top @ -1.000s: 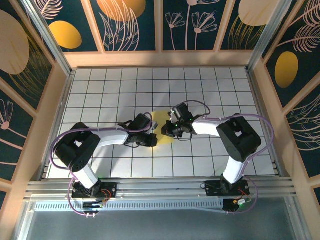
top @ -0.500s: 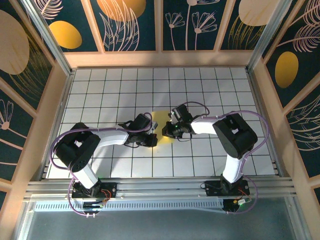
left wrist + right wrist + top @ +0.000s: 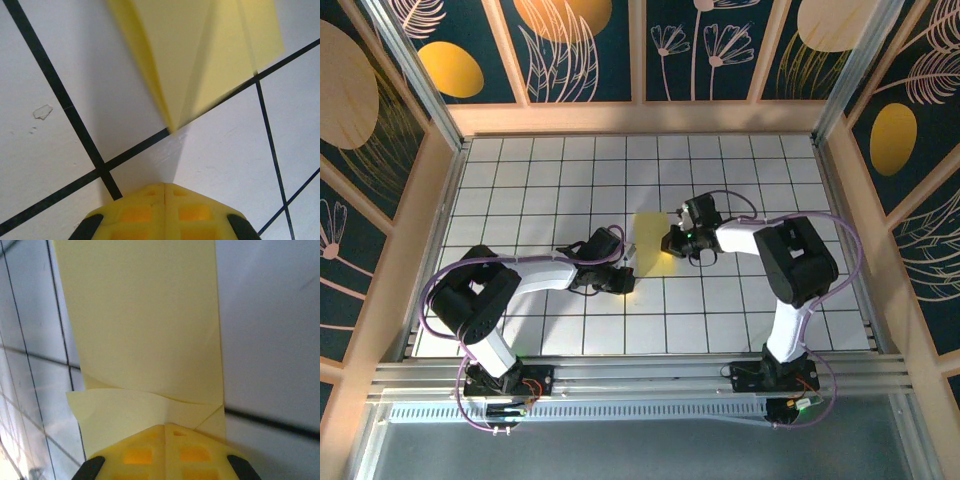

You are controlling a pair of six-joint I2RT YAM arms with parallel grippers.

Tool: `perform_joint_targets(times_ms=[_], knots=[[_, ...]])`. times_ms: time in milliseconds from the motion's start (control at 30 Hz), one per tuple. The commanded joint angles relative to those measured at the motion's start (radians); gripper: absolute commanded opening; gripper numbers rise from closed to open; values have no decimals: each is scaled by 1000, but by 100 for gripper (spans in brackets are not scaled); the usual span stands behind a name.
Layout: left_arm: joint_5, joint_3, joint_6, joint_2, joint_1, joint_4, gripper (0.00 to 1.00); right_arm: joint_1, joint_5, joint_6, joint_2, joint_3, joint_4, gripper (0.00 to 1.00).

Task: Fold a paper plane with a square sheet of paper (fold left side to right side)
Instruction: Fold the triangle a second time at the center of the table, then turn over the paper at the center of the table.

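The yellow paper (image 3: 648, 240) lies folded and creased on the white grid table (image 3: 540, 180), between my two grippers. In the left wrist view its pointed corner (image 3: 172, 127) sits just ahead of my left gripper (image 3: 165, 186), which is shut and does not touch it. From above, the left gripper (image 3: 625, 284) is at the paper's lower left. My right gripper (image 3: 670, 243) is at the paper's right edge. It is shut (image 3: 166, 426), its tips resting on the paper (image 3: 145, 315) where a small flap (image 3: 120, 412) curls up.
Wooden walls with dark painted panels (image 3: 580, 50) ring the table. A metal rail (image 3: 640, 375) runs along the near edge by the arm bases. A small scuff (image 3: 42, 111) marks a tile left of the paper.
My right gripper has moved up and to the right. The paper has shifted up and to the right. The left arm has stayed still.
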Motion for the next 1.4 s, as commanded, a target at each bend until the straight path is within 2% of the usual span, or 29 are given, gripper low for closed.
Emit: perform_joint_targets(times_ms=[0, 100, 200, 367, 500, 667, 800, 1067, 1367], knots=[[-23, -25, -36, -2, 8, -29, 0, -33, 56, -44, 7, 24, -42, 0], [-5, 2, -68, -28, 8, 13, 1, -53, 45, -44, -37, 15, -31, 0], [0, 43, -82, -52, 10, 30, 8, -60, 15, -47, -81, 5, -28, 0], [30, 102, -128, -62, 67, 92, 30, -63, -21, -47, -143, -24, -22, 1], [100, 105, -201, -30, 141, 216, 42, -80, 19, -57, -212, -60, -16, 18], [185, 179, -201, 100, 166, 278, 44, -112, 101, -98, -312, -116, -47, 39], [245, 225, -207, 180, 166, 314, 44, -135, 129, -108, -380, -172, -49, 49], [252, 315, -169, 286, 166, 252, 43, -165, 134, -111, -420, -223, -64, 51], [247, 344, -162, 342, 166, 223, 40, -176, 128, -116, -417, -219, -73, 51]])
